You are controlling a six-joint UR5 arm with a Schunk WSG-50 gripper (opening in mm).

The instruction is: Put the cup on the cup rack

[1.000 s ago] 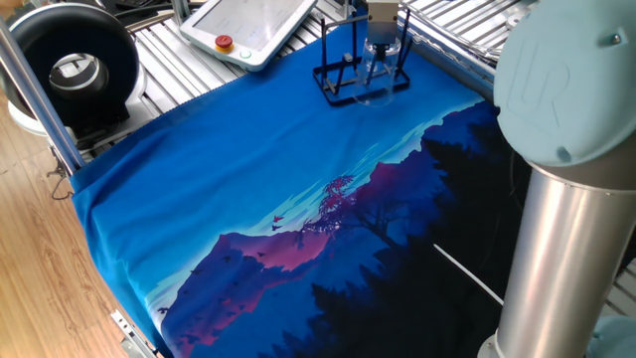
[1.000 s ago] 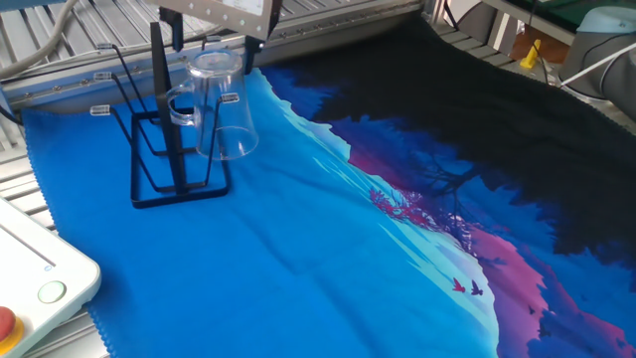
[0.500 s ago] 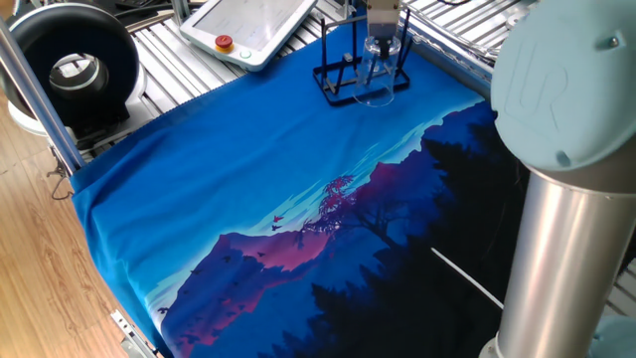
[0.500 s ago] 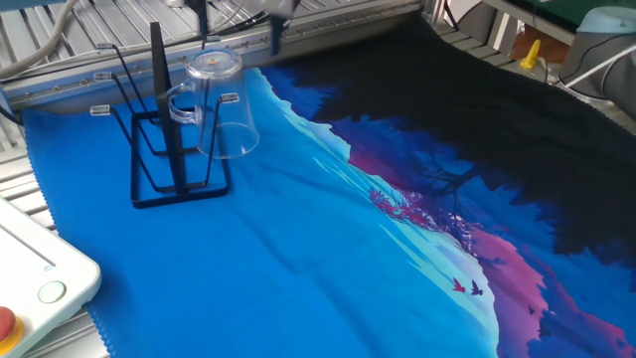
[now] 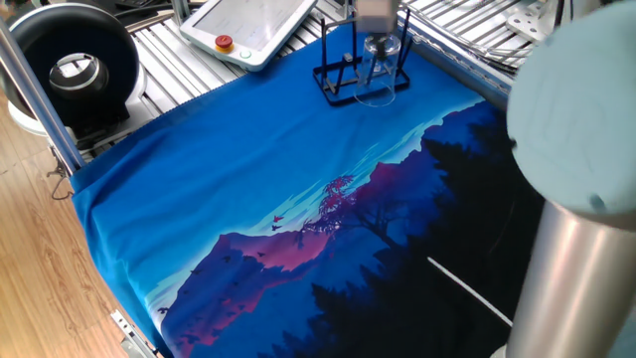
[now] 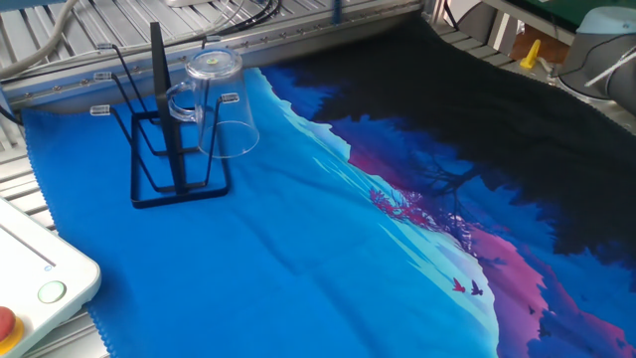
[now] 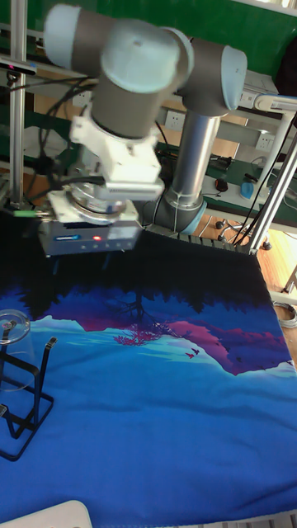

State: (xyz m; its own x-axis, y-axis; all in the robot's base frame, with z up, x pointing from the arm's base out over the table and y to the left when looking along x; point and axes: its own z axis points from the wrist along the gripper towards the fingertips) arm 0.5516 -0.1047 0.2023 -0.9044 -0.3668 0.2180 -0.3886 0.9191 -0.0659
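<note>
Item: gripper point(image 7: 80, 264), mounted on the UR5 arm point(image 7: 140, 58). In the tall fixed view you see it above the dark far part of the cloth, well apart from the cup, with its jaws standing apart and nothing between them; in one fixed view it is only a grey blur above the rack. Item: the cup point(image 6: 221, 109), clear glass, mouth down and tilted over an upright peg, handle towards the neighbouring black peg, its rim close above the cloth; whether the rim touches cannot be told. Item: the cup rack point(image 6: 179, 194), black wire, base frame flat on the cloth near the bench corner beside the pendant. Step in hand, as a judgement: the placing looks finished and the release made, so you are at the retreat. The next move calls for a clear rise away from the pegs and a check that the leaning cup sits steady; a brush against the rack could tip it. Item: cloth point(image 6: 298, 288), blue with a printed mountain and forest scene, covering most of the bench. Item: white pendant point(image 5: 253, 25) with a red button, on the bare slatted bench top point(image 5: 169, 60) at the corner. Item: round black device point(image 5: 70, 70) past the bench edge. Item: wood floor point(image 5: 40, 249). Item: green wall point(image 7: 206, 21) behind the arm.
</note>
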